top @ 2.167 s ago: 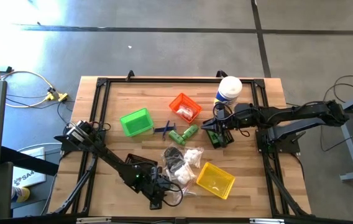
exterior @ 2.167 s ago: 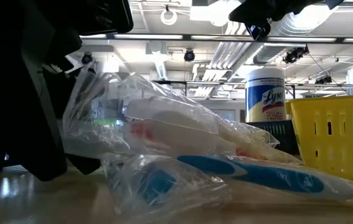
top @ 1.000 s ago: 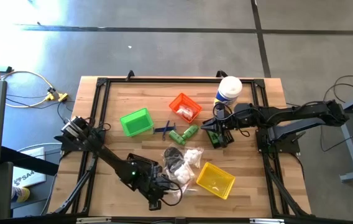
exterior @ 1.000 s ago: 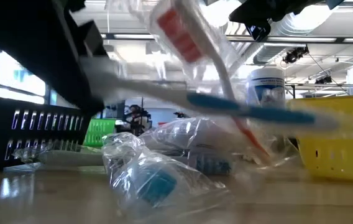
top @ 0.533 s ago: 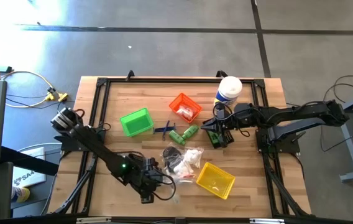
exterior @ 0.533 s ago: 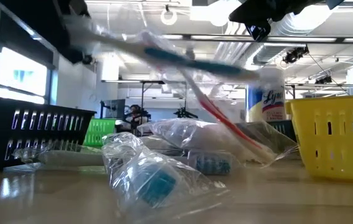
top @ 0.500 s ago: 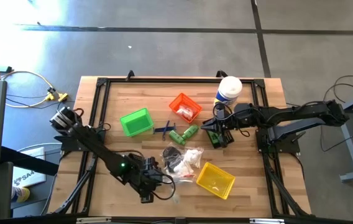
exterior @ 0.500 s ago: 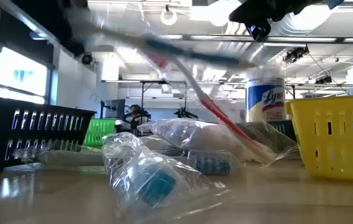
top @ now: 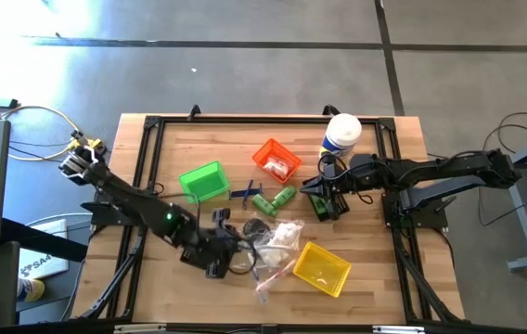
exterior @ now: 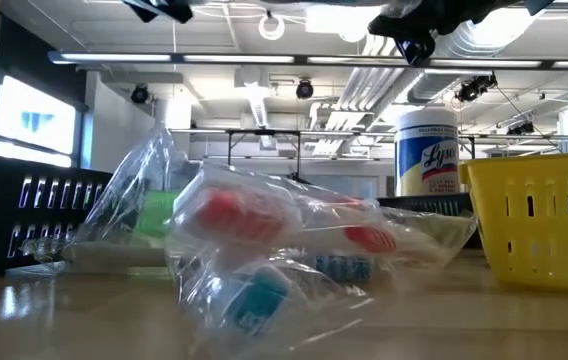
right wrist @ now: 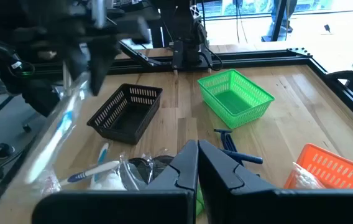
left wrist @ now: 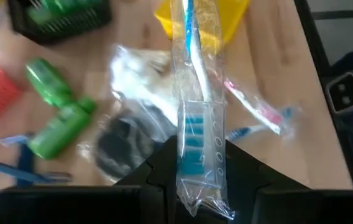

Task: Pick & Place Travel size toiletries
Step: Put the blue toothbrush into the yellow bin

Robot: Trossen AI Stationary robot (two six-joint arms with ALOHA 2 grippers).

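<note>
A clear-wrapped toothbrush (left wrist: 196, 134) with a blue handle is held aloft by the left gripper (left wrist: 195, 163), whose fingers are narrowed on the wrapper's lower end; this grip is shown plainly only in the left wrist view, while in the high view the left gripper (top: 222, 243) is seen merely as a dark mass at the heap's edge. Beneath it, green mini bottles (left wrist: 55, 112), a white packet (left wrist: 140, 62) and a pink toothbrush (left wrist: 254, 112) are seen on the counter (top: 171, 153). In the low view crinkled clear wrappers (exterior: 264, 240) with toothbrushes inside are shown close up, with the yellow bin (exterior: 539, 215) beside them. The right gripper (right wrist: 197, 163) is kept shut and empty above the counter's far side. Compared with a second ago, the left arm has been drawn back toward the black bin (right wrist: 127, 112), and the pink toothbrush now lies loose by the yellow bin.
</note>
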